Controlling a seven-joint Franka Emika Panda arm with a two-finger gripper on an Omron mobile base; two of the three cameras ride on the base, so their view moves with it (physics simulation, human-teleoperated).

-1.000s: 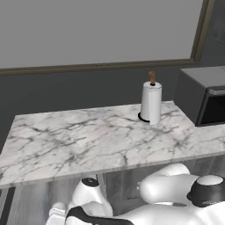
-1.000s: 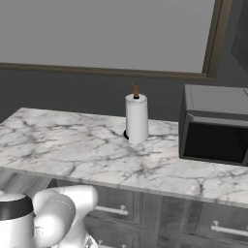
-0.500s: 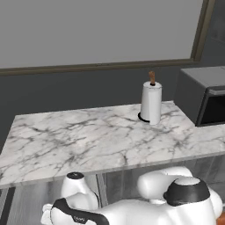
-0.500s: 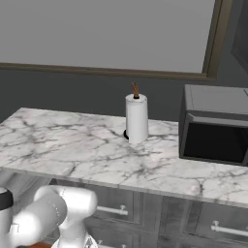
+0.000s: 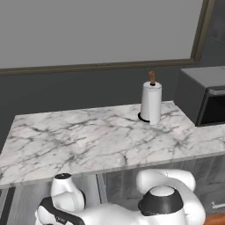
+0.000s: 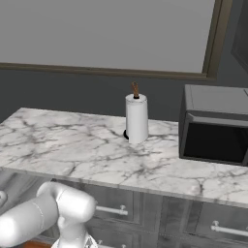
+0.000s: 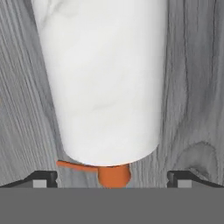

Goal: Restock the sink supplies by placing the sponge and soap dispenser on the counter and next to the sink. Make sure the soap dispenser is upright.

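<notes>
Down low in front of the cabinets now, arm folded under the worktop (image 5: pixel 88 140) edge. In the hand view, tool (image 7: pixel 112 177) spread wide, one dark tip on each side of the soap dispenser (image 7: pixel 105 78), nothing pinched yet. Pale marbled bottle lying along a grey wood-grain surface, orange pump head (image 7: pixel 111 174) nearest the camera, right between the tips. Looks like the pickup step, barely begun.

Compared with half a second ago: white elbow swung further left and lower in the left base view, shoulder now centred at the bottom; in the right base view, forearm dropped lower toward the bottom left. Worktop scene unmoved, so base parked, arm alone reaching.

Up top: paper-towel roll (image 5: pixel 151 103) standing near the back, microwave (image 6: pixel 215 123) to its right, marble otherwise bare. Probably a squeeze next across the bottle's body, then a lift and a turn to stand it up. Risk: round bottle rolling out of a loose pinch.
</notes>
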